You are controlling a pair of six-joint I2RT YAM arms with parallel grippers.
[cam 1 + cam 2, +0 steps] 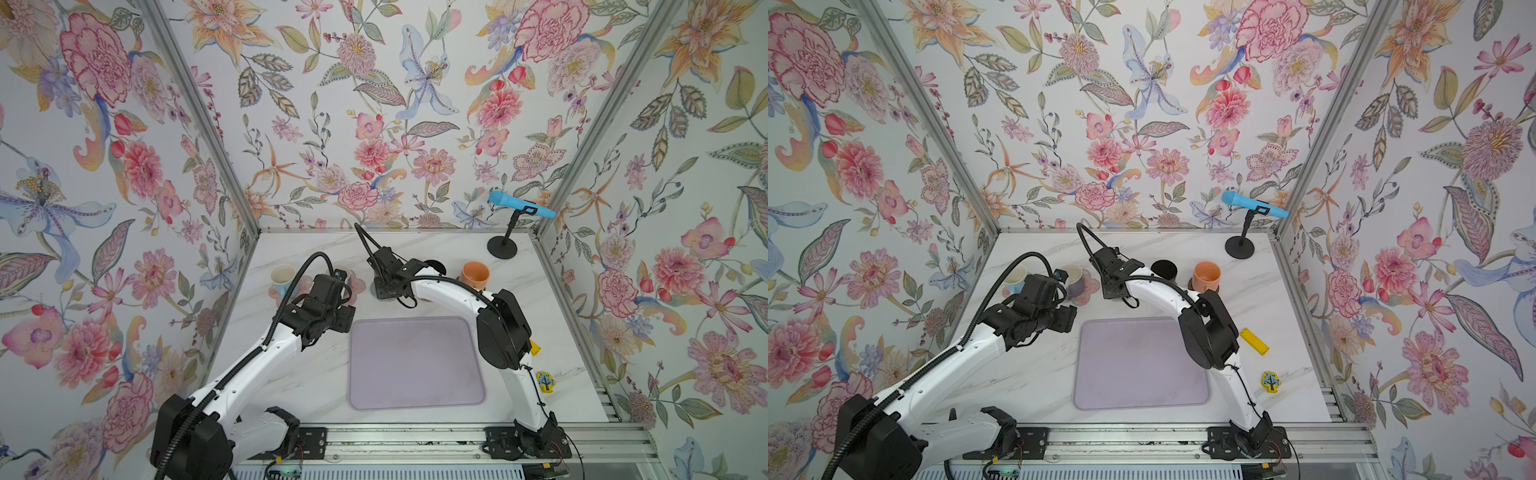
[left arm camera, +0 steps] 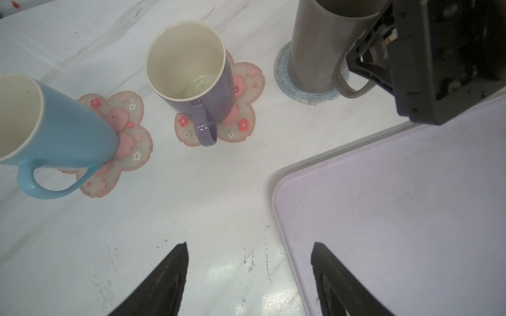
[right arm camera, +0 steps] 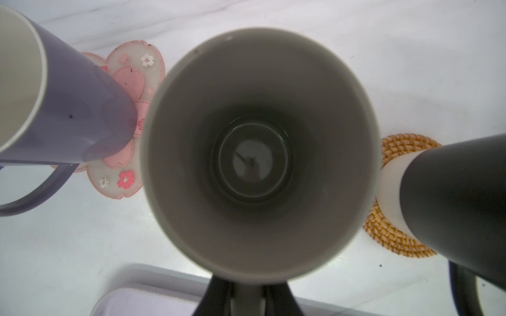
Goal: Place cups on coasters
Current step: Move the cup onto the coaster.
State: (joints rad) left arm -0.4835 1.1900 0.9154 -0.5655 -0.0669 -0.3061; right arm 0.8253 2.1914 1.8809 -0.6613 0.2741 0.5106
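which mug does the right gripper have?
The grey mug, on the grey ringed coaster: the right gripper is shut at its handle. The light blue mug, purple mug, black mug and peach mug stand ungripped.

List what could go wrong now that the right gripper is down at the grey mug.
1. The right gripper looks shut on the handle of the grey mug, which stands on the grey ringed coaster. Pulling away without opening could drag or tip the mug.
2. The purple mug and the black mug stand close on either side. A sideways swing of the arm could knock one off its coaster.
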